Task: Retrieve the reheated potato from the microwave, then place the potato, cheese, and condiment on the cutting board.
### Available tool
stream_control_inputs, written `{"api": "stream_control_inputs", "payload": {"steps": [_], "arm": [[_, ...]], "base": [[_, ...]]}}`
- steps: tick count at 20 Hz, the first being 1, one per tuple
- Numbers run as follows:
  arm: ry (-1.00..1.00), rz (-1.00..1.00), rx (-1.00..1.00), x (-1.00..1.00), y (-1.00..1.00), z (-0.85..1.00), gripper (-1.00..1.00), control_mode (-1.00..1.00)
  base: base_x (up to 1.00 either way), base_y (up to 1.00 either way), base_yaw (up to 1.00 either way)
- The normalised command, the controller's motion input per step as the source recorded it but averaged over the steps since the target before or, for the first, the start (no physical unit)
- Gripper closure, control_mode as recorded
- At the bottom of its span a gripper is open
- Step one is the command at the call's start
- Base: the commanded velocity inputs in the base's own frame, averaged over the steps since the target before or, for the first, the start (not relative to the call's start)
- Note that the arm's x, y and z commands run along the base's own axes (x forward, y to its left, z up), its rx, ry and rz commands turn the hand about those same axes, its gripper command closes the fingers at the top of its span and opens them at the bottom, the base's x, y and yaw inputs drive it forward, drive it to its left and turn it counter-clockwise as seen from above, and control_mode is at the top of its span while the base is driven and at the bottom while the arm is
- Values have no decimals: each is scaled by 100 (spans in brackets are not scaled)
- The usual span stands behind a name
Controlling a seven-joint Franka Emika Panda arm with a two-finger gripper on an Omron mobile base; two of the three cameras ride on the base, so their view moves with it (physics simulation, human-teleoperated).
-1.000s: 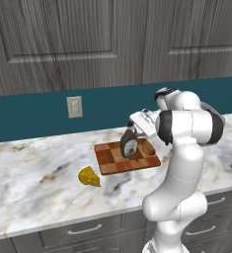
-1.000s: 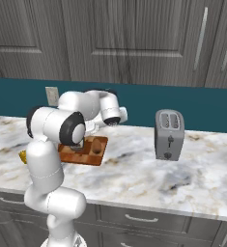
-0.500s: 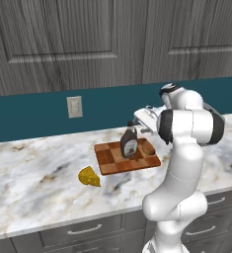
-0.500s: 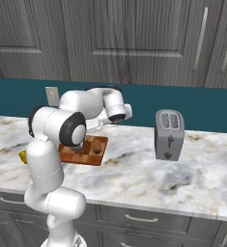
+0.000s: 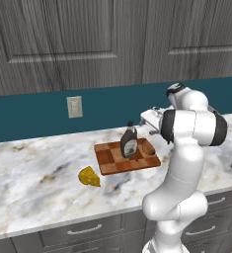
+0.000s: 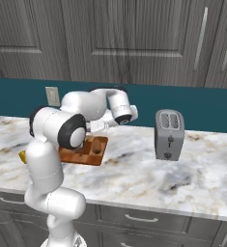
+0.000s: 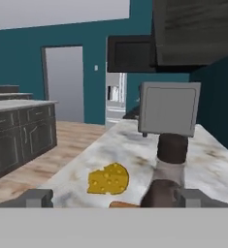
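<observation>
Tabletop (image 5: 33,173): white marble with grey and tan veining, running along a teal backsplash (image 5: 33,111) under dark grey wood-grain wall cabinets (image 5: 63,39). A pale wall outlet (image 5: 74,106) is set in the backsplash. Grey drawer fronts with bar handles sit below the tabletop edge.

Cutting board (image 5: 112,159): lies flat on the tabletop, in front of the arm. The condiment (image 5: 129,142) stands upright on it, and the potato (image 5: 148,147) rests on the board just beside the bottle, on its right in the left base view.

Cheese (image 5: 89,177): lies on the bare marble, off the board, near its front left corner.

Tool (image 5: 150,120): jaws spread wide and released, holding nothing, positioned behind and above the board near the potato.

A grey two-slot toaster (image 6: 169,134) stands on the tabletop, well apart from the board. The hand view shows a wood floor and further grey cabinets beyond the tabletop, plus the microwave (image 7: 130,53) standing on the tabletop beyond the bottle.
</observation>
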Motion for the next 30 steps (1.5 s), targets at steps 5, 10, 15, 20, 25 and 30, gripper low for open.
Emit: {"api": "stream_control_inputs", "payload": {"steps": [5,10,15,20,25,30], "arm": [[-13,-5,-4,-40,4,24,-100,-100],[-1,-15,-4,-35,0,26,-100,-100],[2,-22,-4,-45,1,22,-100,-100],[23,-17,-8,-38,14,22,-100,-100],[44,-15,-6,-35,17,24,-100,-100],[36,-17,-4,-41,18,21,-100,-100]], "base": [[0,0,0],[0,0,0],[0,0,0],[0,0,0],[0,0,0],[0,0,0]]}}
